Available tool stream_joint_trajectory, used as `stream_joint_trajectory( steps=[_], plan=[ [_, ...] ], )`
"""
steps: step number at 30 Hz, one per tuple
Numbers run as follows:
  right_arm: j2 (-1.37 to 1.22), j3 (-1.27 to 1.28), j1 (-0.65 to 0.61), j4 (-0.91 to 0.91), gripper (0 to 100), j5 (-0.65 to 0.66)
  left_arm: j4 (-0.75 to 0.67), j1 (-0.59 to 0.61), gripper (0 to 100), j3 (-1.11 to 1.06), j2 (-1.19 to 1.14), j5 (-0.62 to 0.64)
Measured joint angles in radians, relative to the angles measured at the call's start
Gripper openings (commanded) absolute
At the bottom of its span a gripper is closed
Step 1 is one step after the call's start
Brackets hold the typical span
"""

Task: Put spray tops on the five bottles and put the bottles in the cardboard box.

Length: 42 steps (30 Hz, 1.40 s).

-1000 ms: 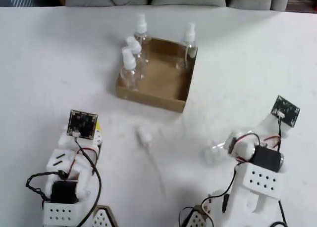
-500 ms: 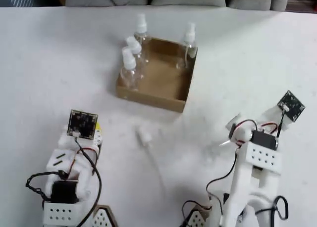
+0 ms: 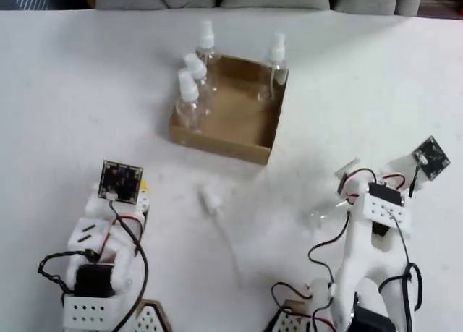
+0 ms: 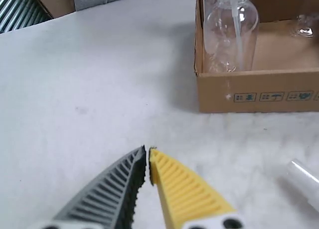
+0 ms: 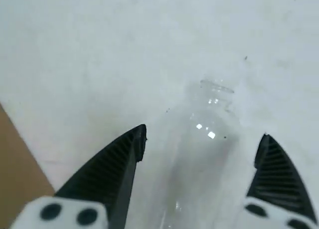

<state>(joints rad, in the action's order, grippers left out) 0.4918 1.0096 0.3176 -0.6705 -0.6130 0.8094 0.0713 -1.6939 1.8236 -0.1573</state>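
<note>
Squarely, clear bottle (image 5: 197, 174) within spread right gripper (image 5: 203, 135)

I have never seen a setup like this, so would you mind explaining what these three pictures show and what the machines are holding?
These are two small robot arms at a white table: a left arm and a right arm, each ending in a two-fingered gripper. The high view comes from a fixed camera looking down. The other two come from a camera on each arm's wrist, looking along its fingers. On the table stands a cardboard box, and four capped bottles stand in it, their spray tops already on. A loose spray top lies on the table in front of the box. The left gripper is shut and holds nothing. The right gripper is open, with the fifth bottle, which has no top, between its fingers, so it is not clamped.
</note>
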Motion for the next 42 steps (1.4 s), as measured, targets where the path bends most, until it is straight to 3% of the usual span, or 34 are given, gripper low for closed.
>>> stream_joint_trajectory(
  steps=[13,16,19,22,25,31,37,42],
  plan=[
    [-0.195,-0.002,-0.008,0.12,29.9,-0.017,0.0,0.0,2,0.0,0.0,0.0],
    [-0.224,-0.008,-0.018,0.121,21.3,-0.017,0.0,0.0,2,0.0,0.0,0.0],
    [-0.252,-0.034,-0.015,0.118,1.2,0.005,0.0,0.0,2,0.0,0.0,0.0],
    [-0.27,-0.049,0.002,0.118,5.5,0.08,0.003,0.0,2,0.0,0.0,0.0],
    [-0.272,-0.064,0.02,0.12,0.9,0.091,0.011,0.0,2,0.0,0.0,0.0],
    [-0.222,-0.071,0.055,0.138,1.4,0.137,0.011,-0.002,2,0.0,0.0,0.0],
    [-0.04,-0.054,0.038,0.135,1.4,0.324,0.02,-0.012,2,0.031,0.0,0.066],
    [0.114,-0.029,-0.041,-0.023,1.5,0.494,0.117,-0.044,2,0.13,0.0,0.098]
  ],
)
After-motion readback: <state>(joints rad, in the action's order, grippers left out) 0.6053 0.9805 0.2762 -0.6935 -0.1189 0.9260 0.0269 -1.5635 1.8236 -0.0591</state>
